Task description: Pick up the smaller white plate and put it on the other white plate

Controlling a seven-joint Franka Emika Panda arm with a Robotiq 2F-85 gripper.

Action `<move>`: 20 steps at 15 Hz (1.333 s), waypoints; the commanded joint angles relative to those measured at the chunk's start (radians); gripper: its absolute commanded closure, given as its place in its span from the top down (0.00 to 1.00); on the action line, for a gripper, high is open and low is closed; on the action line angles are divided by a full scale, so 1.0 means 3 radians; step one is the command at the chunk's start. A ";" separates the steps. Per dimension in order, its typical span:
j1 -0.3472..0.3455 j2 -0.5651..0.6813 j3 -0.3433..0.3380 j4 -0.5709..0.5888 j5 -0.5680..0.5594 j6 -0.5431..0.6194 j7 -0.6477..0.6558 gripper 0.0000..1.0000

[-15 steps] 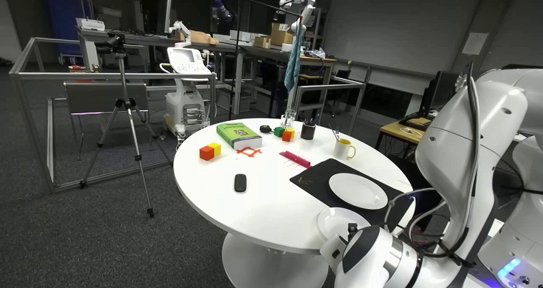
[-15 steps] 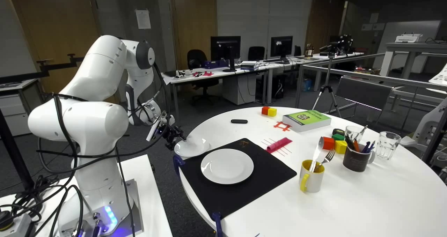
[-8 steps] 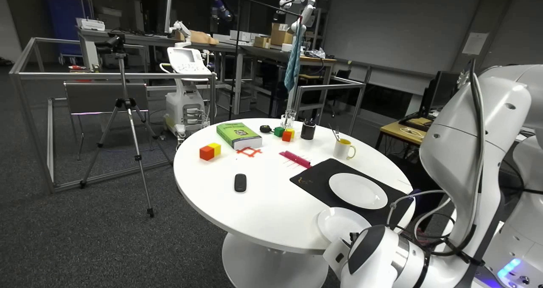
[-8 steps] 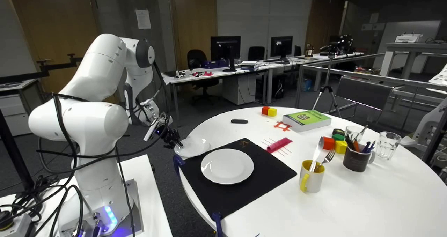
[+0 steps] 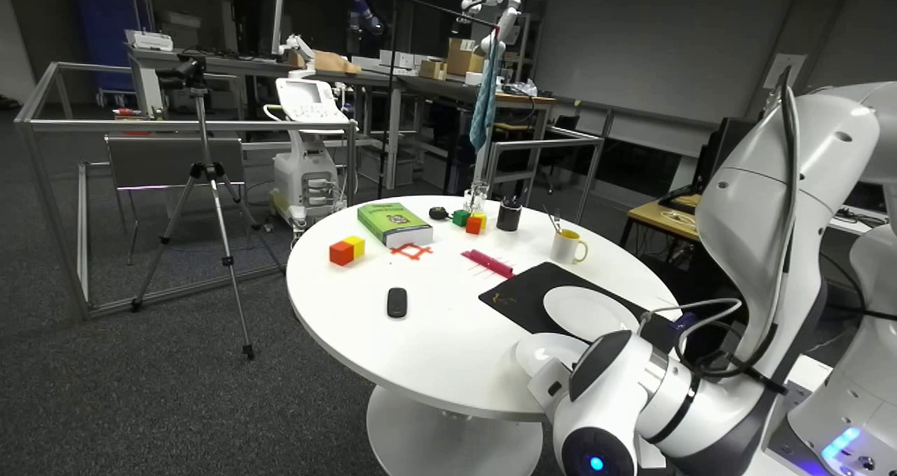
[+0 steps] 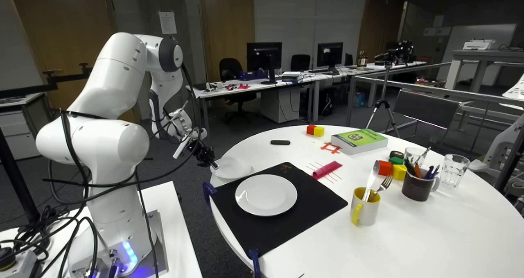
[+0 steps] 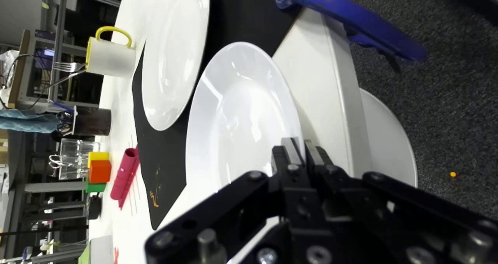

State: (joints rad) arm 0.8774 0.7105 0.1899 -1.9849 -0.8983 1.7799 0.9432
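The smaller white plate has its near rim pinched between the fingertips of my gripper, which is closed around that edge. A shadow on the table beside this rim shows it raised; I cannot tell whether the far side still touches down. In an exterior view the gripper reaches the plate's edge from the robot's side; elsewhere the wrist covers the fingers and part of the smaller plate. The other white plate lies flat on a black mat, just beyond the smaller plate in the wrist view.
The black mat lies at the table's edge, with blue clamps there. A yellow-and-white mug with cutlery stands past the mat. A pink roll, a black case, blocks, a book and glasses sit farther off.
The jaws have closed on the smaller plate's rim. The plate has shifted slightly toward the table's middle and up with the gripper. The other white plate has not moved.
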 commanded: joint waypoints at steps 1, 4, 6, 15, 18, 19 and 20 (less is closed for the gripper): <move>-0.0145 -0.0302 0.0060 -0.0237 0.0014 0.0045 0.0012 0.01; -0.0162 -0.0430 0.0092 -0.0256 0.0124 -0.0129 -0.0007 0.01; -0.0153 -0.0524 0.0107 -0.0267 0.0206 -0.0271 -0.0035 0.01; -0.0275 -0.0803 0.0135 -0.0471 0.0671 -0.0656 -0.0047 0.01; -0.0445 -0.0879 0.0132 -0.0784 0.0757 -0.0484 -0.0036 0.01; -0.0500 -0.0882 0.0134 -0.0861 0.0766 -0.0435 -0.0035 0.01; -0.0545 -0.0893 0.0138 -0.0928 0.0773 -0.0400 -0.0038 0.01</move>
State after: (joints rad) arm 0.7666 0.5233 0.2199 -2.1459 -0.6848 1.6168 0.9355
